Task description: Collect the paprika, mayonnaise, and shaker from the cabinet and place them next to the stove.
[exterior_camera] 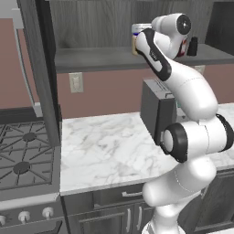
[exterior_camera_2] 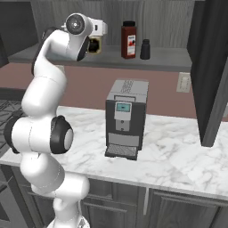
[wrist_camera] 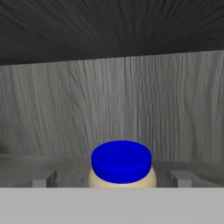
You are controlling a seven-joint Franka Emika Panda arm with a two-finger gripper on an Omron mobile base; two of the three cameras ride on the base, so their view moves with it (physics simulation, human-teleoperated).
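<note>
Mayonnaise [wrist_camera: 121, 164] upright on cabinet [exterior_camera_2: 178, 58] shelf between fingertips [wrist_camera: 43, 180] of wide-open, empty claw [wrist_camera: 114, 179]

A rendered domestic kitchen. A steel gas stove [exterior_camera: 23, 155] with black grates and silver front knobs adjoins a white marble countertop [exterior_camera: 105, 146] set over dark base cabinets with bar handles. A grey coffee machine [exterior_camera_2: 126, 119] stands on the counter against a reddish-brown wall carrying an outlet [exterior_camera: 76, 82]. Above, an open dark wood-grain cabinet [exterior_camera_2: 178, 26] shelves the paprika [exterior_camera_2: 128, 40], the shaker [exterior_camera_2: 145, 49] and the blue-lidded mayonnaise [wrist_camera: 122, 164].
</note>
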